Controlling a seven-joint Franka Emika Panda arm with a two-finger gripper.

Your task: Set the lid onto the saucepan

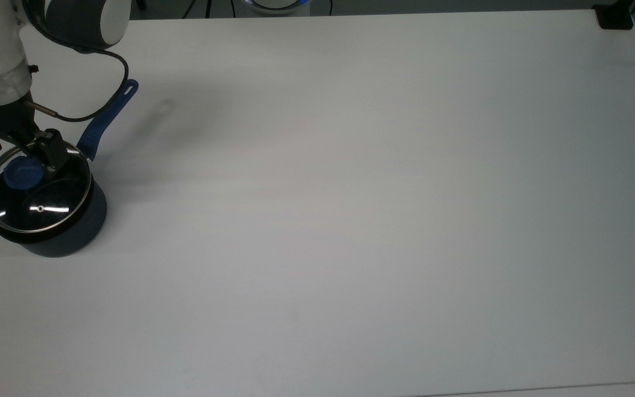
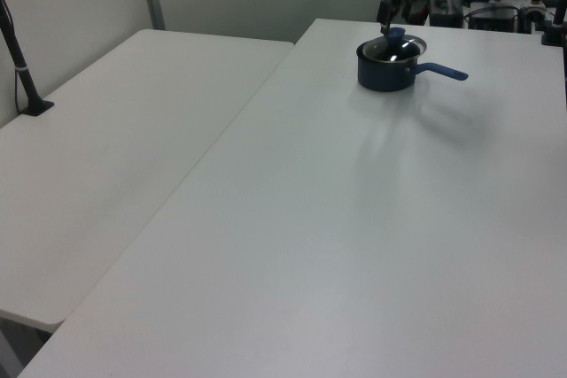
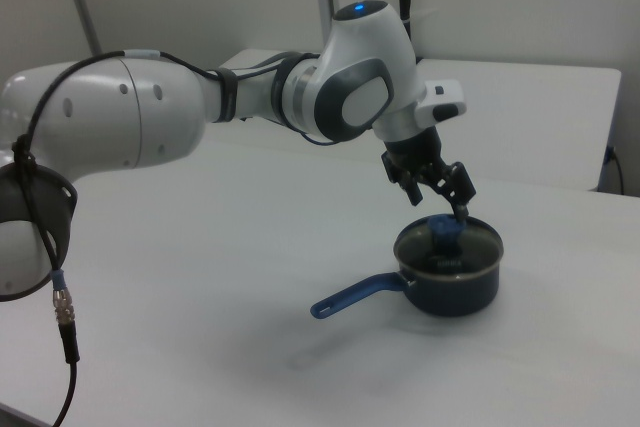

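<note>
So we've got the big white table (image 1: 350, 193) with the arm (image 3: 200, 107) reaching over it, and the claw (image 3: 440, 202) hanging just above the saucepan (image 1: 69, 231). Directly under the claw sits the pan, its long blue handle (image 3: 355, 297) sticking out toward the right view's left. The lid (image 1: 36, 198) sits crooked and off-centre on the pan, right below the claw. Its blue knob (image 1: 22, 174) is just beneath the fingertips, and from what we can see the fingers are spread apart, one on each side of the knob and not clamping it.
</note>
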